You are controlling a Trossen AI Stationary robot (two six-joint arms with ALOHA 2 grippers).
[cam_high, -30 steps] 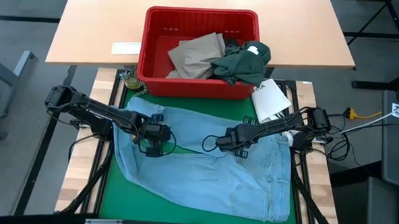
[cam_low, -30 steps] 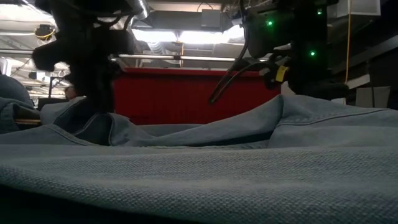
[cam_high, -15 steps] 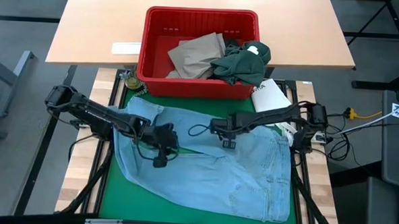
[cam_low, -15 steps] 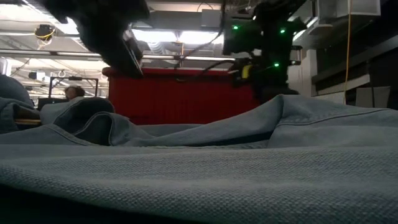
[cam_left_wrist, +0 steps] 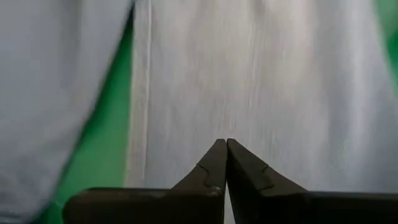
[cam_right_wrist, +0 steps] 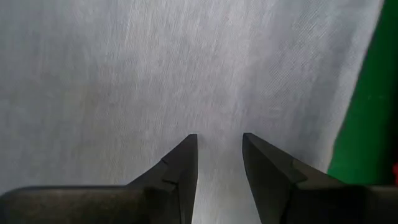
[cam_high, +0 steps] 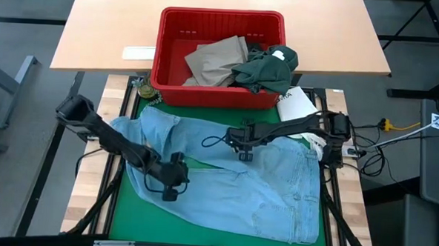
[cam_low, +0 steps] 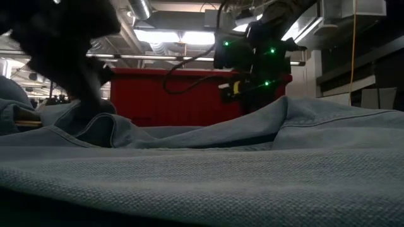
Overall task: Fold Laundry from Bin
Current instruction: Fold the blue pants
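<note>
Lying spread across the green mat (cam_high: 200, 233) in the lower centre of the high view, the light blue denim garment (cam_high: 275, 199) covers most of the pad, its lower right hem near the mat's edge and a bare green strip left along the lower left. Left gripper (cam_high: 170, 186) sits low at the garment's left part, fingers pressed tip to tip with nothing seen between them in the left wrist view, cloth and a green wedge beneath. Right gripper (cam_high: 243, 145) hovers over the garment's upper middle, fingers parted with a narrow gap, holding nothing, plain weave below. Red bin (cam_high: 165, 87), ribbed plastic, stands in the upper centre on the tan tabletop (cam_high: 97, 36), a strip of green mat between it and the garment's top edge; inside lie tan trousers (cam_high: 215, 60) and a rumpled dark green garment (cam_high: 266, 69) draped over the right rim. White packet (cam_high: 296, 108) leans just right of the bin.
</note>
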